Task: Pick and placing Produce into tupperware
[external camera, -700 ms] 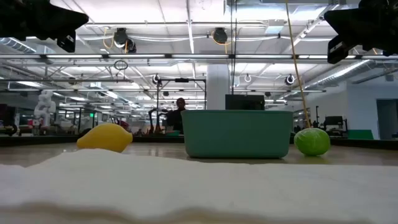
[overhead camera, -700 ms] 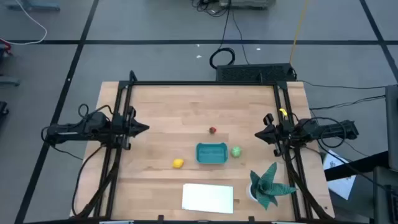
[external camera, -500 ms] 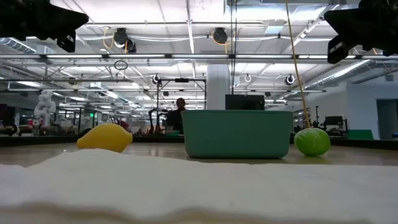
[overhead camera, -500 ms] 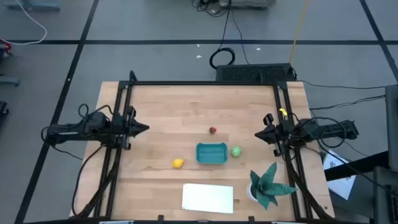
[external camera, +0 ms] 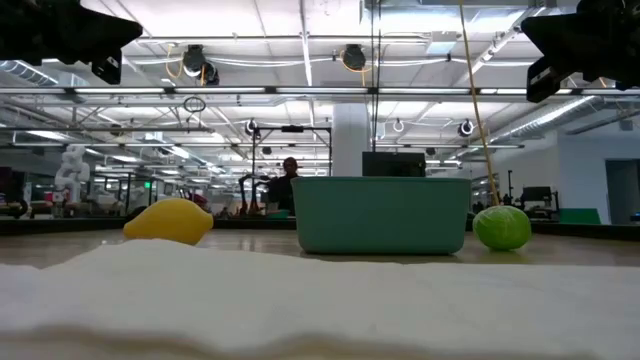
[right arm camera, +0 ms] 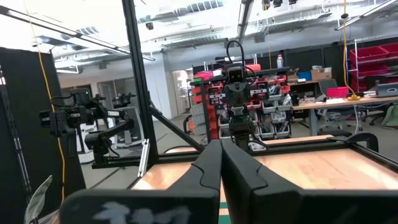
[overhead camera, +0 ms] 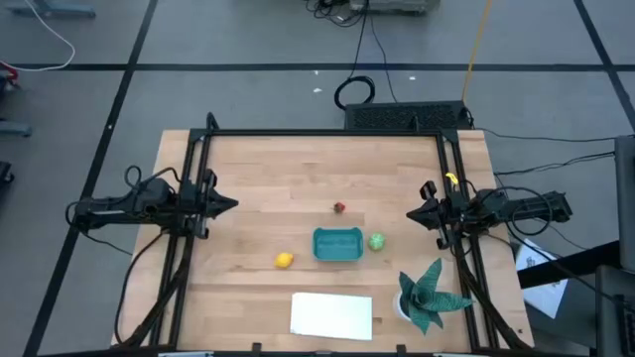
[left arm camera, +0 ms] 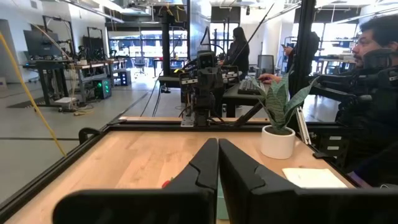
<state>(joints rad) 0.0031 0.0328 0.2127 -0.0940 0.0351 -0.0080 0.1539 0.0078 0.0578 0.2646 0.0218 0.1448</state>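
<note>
The teal tupperware (overhead camera: 337, 244) stands on the wooden table, near its middle and toward the near edge. A yellow lemon-like piece (overhead camera: 284, 260) lies to its left, a round light-green piece (overhead camera: 377, 241) lies just right of it, and a small red piece (overhead camera: 339, 207) lies beyond it. In the low view the lemon (external camera: 168, 221), the tub (external camera: 382, 214) and the green piece (external camera: 502, 227) rest on the table. My left gripper (overhead camera: 234, 205) hovers shut at the table's left side, my right gripper (overhead camera: 411, 213) shut at the right side, both empty.
A flat white sheet (overhead camera: 331, 315) lies at the near edge. A spiky green plant in a white pot (overhead camera: 427, 295) stands at the near right. Black frame rails (overhead camera: 317, 134) border the table. A person sits beyond the table in the left wrist view.
</note>
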